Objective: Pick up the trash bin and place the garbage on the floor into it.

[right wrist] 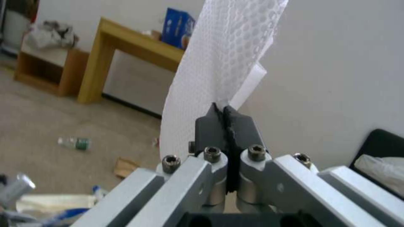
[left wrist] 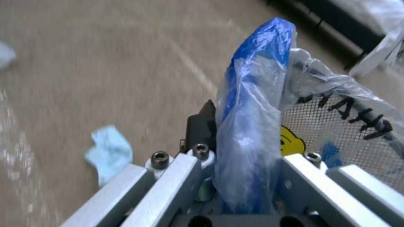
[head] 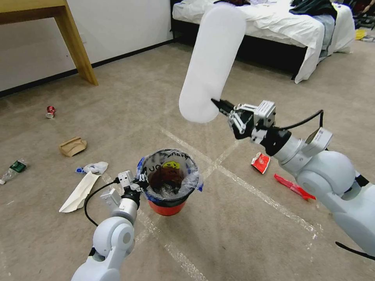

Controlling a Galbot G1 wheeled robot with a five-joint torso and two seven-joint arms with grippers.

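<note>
The red trash bin [head: 167,207] with its clear, blue-edged bag stands low in the middle of the head view. My left gripper [head: 141,182] is shut on the bin's rim and bag [left wrist: 248,132]. Held up in the air above and to the right of the bin is a long white oblong piece of bubble wrap, pinched at its lower edge by my shut right gripper [head: 219,104]; the wrist view shows the pads closed on the bubble wrap [right wrist: 219,63]. Garbage lies on the carpet: a red can [head: 50,111], a brown carton [head: 72,146], a green-labelled bottle [head: 13,168], crumpled tissue [head: 93,168], a white foam piece [head: 80,191], red wrappers [head: 261,162].
A wooden table leg [head: 78,47] stands at the back left by the wall. A bed [head: 273,23] with white sheets and dark clothes fills the back right. Pale tape lines cross the carpet around the bin.
</note>
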